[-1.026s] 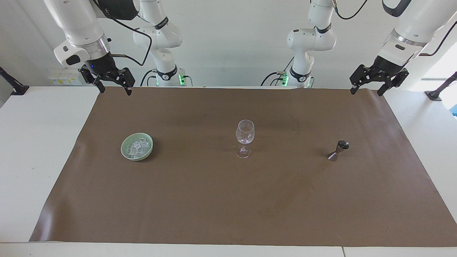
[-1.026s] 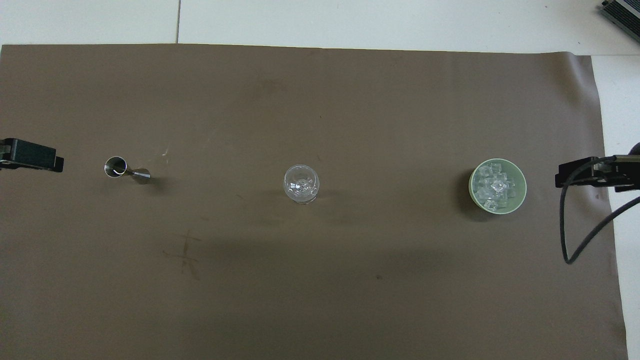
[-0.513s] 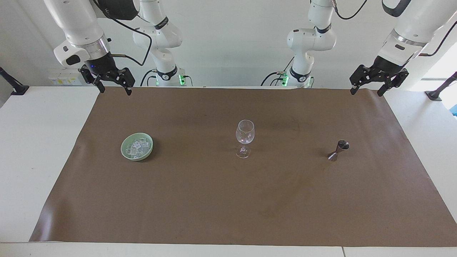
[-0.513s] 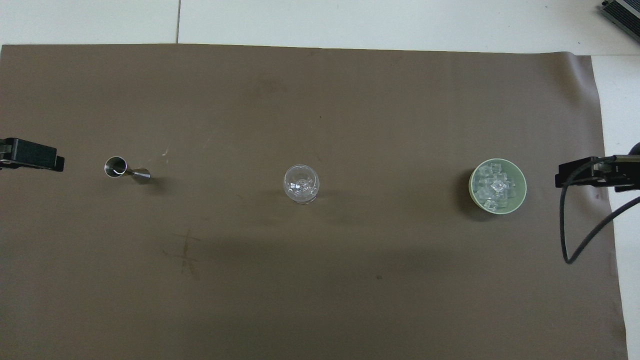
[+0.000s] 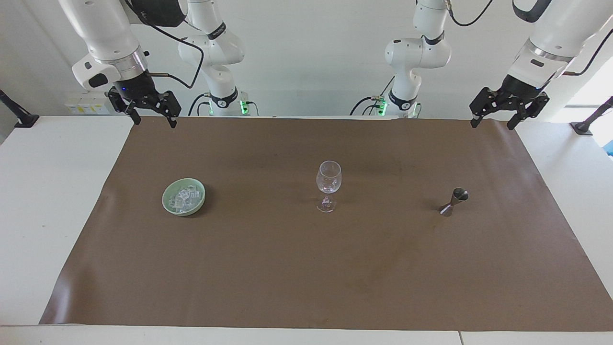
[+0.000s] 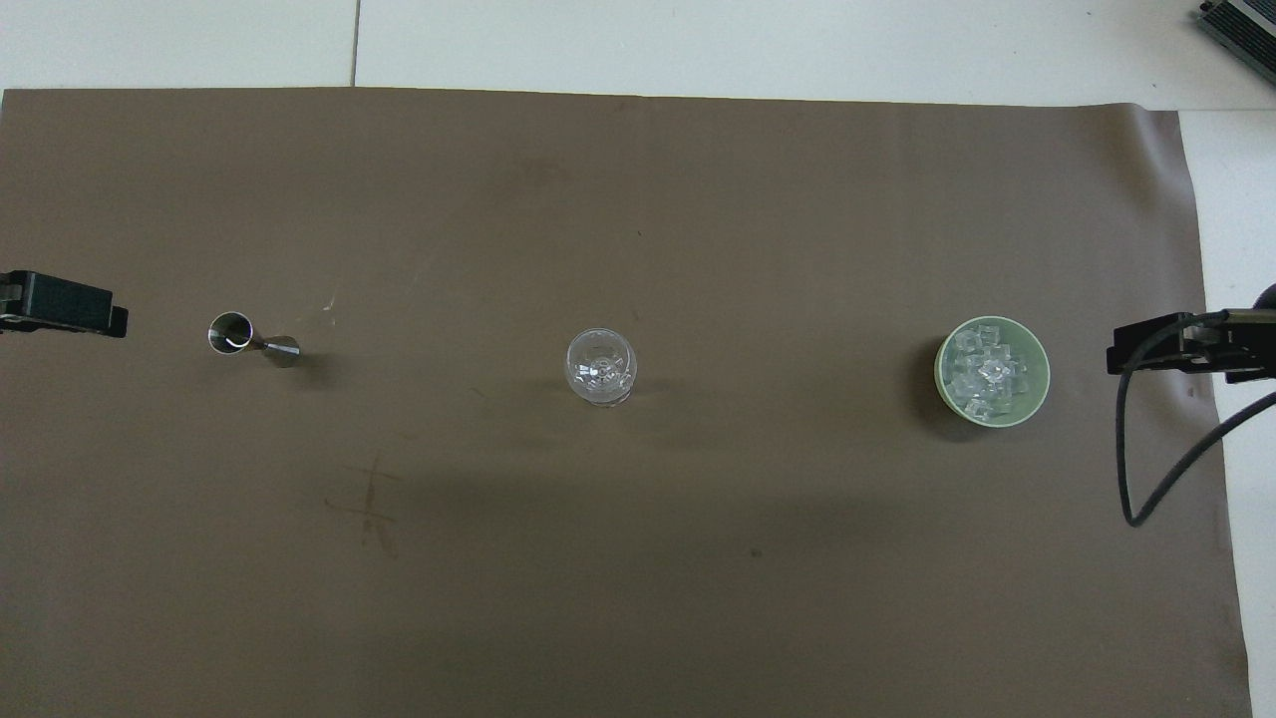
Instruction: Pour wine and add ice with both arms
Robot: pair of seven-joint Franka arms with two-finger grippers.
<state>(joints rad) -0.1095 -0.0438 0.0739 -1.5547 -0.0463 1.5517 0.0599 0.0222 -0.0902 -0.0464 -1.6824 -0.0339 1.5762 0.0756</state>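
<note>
Facing view: ice [image 5: 184, 199] lying in green bowl [image 5: 168, 203] toward right arm's end; wine glass [image 5: 328, 185] standing mid-mat, jigger [image 5: 454, 201] toward left arm's end. Right gripper [image 5: 151, 122], left gripper [image 5: 491, 123] hanging wide open, holding nothing.

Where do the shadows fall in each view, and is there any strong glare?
Facing view: bright daylight at the frame's edge on the left arm's side; the bowl and the metal measuring cup cast short soft shadows on the brown mat. Overhead view: a broad darker band crosses the mat nearer to the robots than the glass; no strong glare, only small highlights on the ice.
</note>
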